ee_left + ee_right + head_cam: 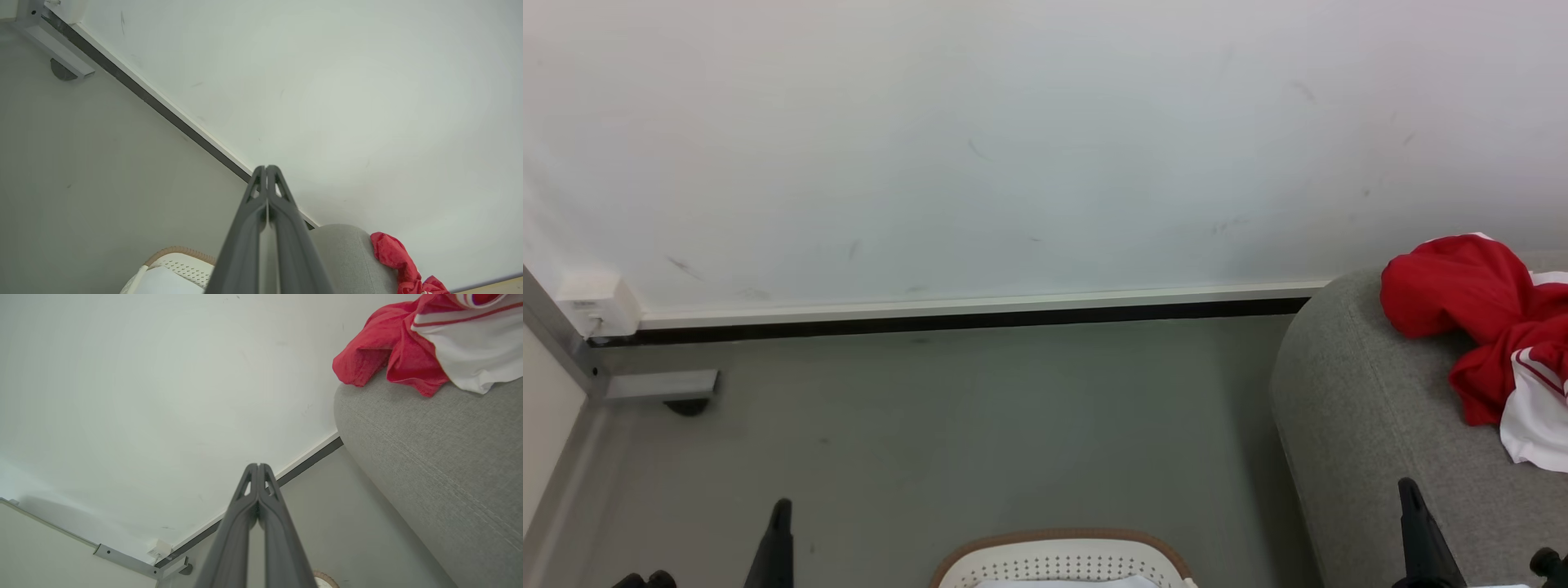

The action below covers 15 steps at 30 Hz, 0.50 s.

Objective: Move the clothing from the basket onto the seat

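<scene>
Grey floor [947, 425] meets a white wall [1045, 147]; left gripper [266, 168] and right gripper [258, 465] are clenched, empty. Crumpled red clothing [1462, 294] lies on the coarse grey seat [1356, 408], apart from the perforated basket [1062, 563].

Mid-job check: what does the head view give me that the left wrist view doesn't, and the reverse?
Head view: the right gripper at lower right, plus the clothing's white striped part. Left wrist view: the left gripper's fingertips pressed together, holding nothing. Both: basket on the floor, red clothing on the seat, wall skirting.
</scene>
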### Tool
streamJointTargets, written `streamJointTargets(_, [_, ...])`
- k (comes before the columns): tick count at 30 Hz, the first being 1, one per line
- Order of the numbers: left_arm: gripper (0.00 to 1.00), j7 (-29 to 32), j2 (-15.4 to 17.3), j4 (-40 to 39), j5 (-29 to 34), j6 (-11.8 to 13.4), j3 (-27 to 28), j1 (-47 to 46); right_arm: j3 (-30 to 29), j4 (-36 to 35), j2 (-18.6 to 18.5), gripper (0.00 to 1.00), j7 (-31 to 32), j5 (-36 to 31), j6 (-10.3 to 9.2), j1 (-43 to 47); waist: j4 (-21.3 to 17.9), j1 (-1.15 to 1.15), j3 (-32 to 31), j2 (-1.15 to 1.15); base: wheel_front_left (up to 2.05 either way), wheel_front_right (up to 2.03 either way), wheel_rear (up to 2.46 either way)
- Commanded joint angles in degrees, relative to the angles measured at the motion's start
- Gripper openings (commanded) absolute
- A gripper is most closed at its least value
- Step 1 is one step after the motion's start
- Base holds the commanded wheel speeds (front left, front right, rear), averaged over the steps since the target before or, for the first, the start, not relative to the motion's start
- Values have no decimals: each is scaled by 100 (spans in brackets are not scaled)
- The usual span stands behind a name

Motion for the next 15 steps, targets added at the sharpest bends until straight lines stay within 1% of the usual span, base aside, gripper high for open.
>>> streamJointTargets(1, [0,42,13,-49,-204,-41,46,-137,-41,-38,-64,0,25,193,-4,-172,2,0,2,0,0,0,0])
streamJointTargets(15, [0,305,-22,-3,-1117,-61,136,-288,-200,-19,-70,0,269,1104,-6,-281,19,0,27,0,0,0,0])
